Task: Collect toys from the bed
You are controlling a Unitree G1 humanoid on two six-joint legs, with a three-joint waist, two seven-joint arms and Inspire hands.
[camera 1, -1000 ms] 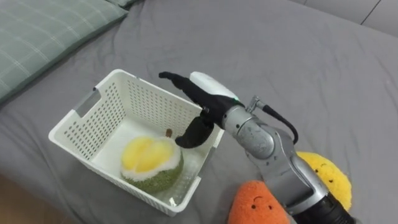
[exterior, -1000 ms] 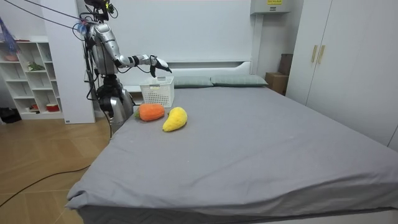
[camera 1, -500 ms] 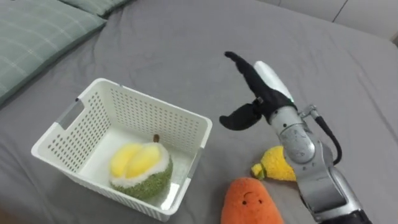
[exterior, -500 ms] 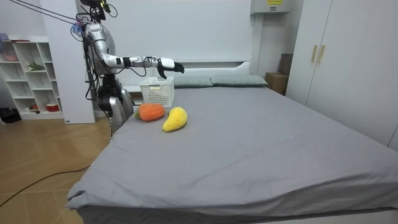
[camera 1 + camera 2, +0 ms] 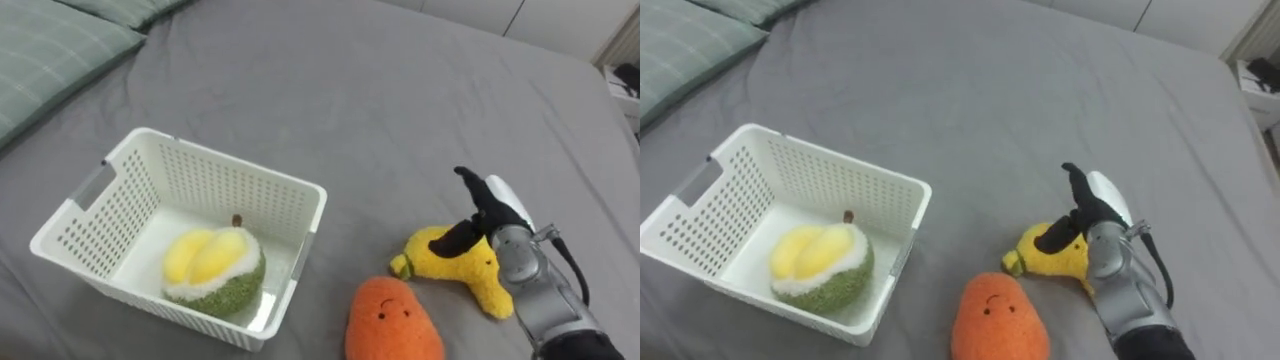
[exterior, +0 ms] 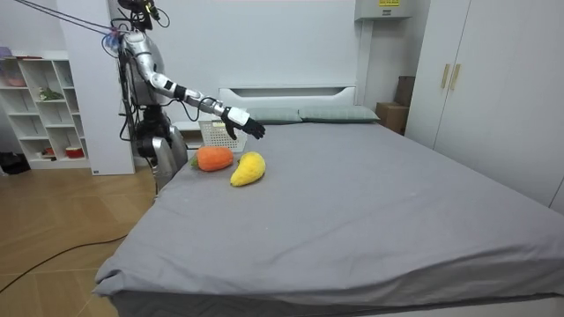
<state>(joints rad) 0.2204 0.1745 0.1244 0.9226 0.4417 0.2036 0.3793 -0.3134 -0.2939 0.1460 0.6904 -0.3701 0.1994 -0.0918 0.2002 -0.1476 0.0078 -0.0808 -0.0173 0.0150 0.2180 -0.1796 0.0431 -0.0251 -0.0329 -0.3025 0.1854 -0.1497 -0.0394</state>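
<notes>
A white lattice basket point(image 5: 210, 178) point(image 5: 700, 190) point(image 6: 221, 132) stands on the grey bed and holds a green and yellow durian plush point(image 5: 212, 272) point(image 5: 822, 264). To its right lie an orange carrot plush point(image 5: 392, 320) point(image 5: 990, 318) point(image 6: 213, 158) and a yellow plush point(image 5: 452, 262) point(image 5: 1052, 250) point(image 6: 248, 168). My right hand point(image 5: 486, 208) point(image 5: 1088, 205) point(image 6: 244, 123) hovers open just above the yellow plush, fingers straight, holding nothing.
A green checked pillow point(image 5: 50, 50) lies at the bed's far left. The grey sheet point(image 5: 330, 90) spreads wide beyond the toys. In the room view I stand at the bed's corner, with white shelves point(image 6: 40, 106) behind and wardrobes point(image 6: 485, 79) at the room view's right.
My right hand has swung from above the basket rightwards and down to just over the yellow plush. The head camera has shifted right, so the basket sits further left.
</notes>
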